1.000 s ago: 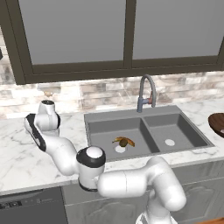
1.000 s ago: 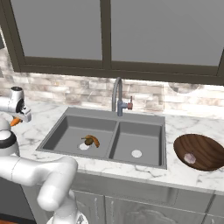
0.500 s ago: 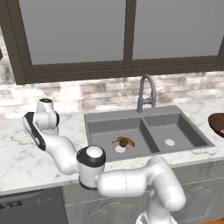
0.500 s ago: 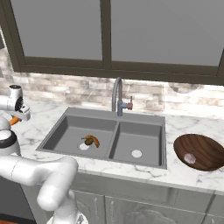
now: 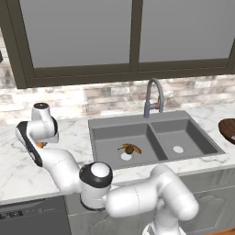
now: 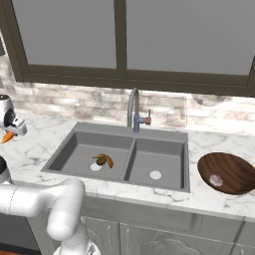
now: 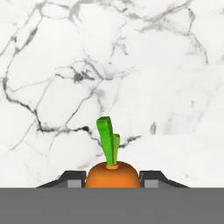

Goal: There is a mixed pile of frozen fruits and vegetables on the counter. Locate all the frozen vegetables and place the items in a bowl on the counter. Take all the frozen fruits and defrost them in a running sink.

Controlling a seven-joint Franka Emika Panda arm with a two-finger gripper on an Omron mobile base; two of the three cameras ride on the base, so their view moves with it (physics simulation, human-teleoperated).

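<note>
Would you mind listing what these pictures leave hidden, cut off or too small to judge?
- Carrot: hand view, lower body hidden between the fingers and the grey band.
- Gripper: right base view, jaws cut by the left edge.
- Bowl: left base view, cut by the right edge.
- Banana and kiwi in the sink: too small to separate.

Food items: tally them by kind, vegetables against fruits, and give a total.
Vegetables: 2, the carrot in the hand and the bulb in the bowl.
Fruits: 2, the banana and the kiwi in the sink.
Total: 4.
</note>
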